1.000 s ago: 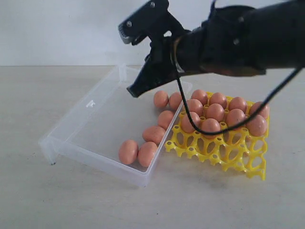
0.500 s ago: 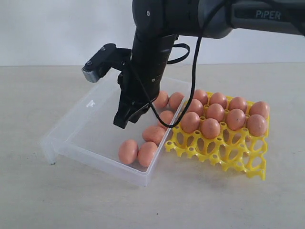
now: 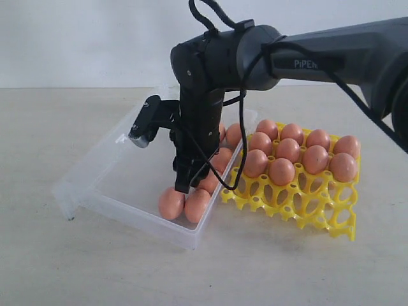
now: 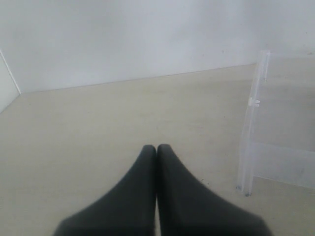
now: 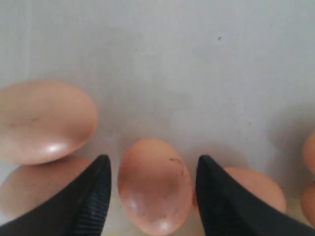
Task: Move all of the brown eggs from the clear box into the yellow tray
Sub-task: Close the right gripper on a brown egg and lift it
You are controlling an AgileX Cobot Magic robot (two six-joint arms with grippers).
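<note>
Black right hand [image 5: 153, 158] has dropped into the clear box [image 3: 121, 159], spread around one brown egg [image 5: 155, 189].

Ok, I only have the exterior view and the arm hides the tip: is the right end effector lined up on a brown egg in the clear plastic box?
Observer: Yes. The right wrist view shows the right end effector open, with one smooth brown oval egg centred between its fingers and a slim gap on either side.
Operator: Anything crowding it?
Observer: One neighbouring egg lies partly hidden behind a finger, and another does the same on the other side.
Operator: Where's the left arm? It's out of my view.
Observer: The left end effector is shut, facing bare pale table, with a corner of the clear plastic box nearby.
</note>
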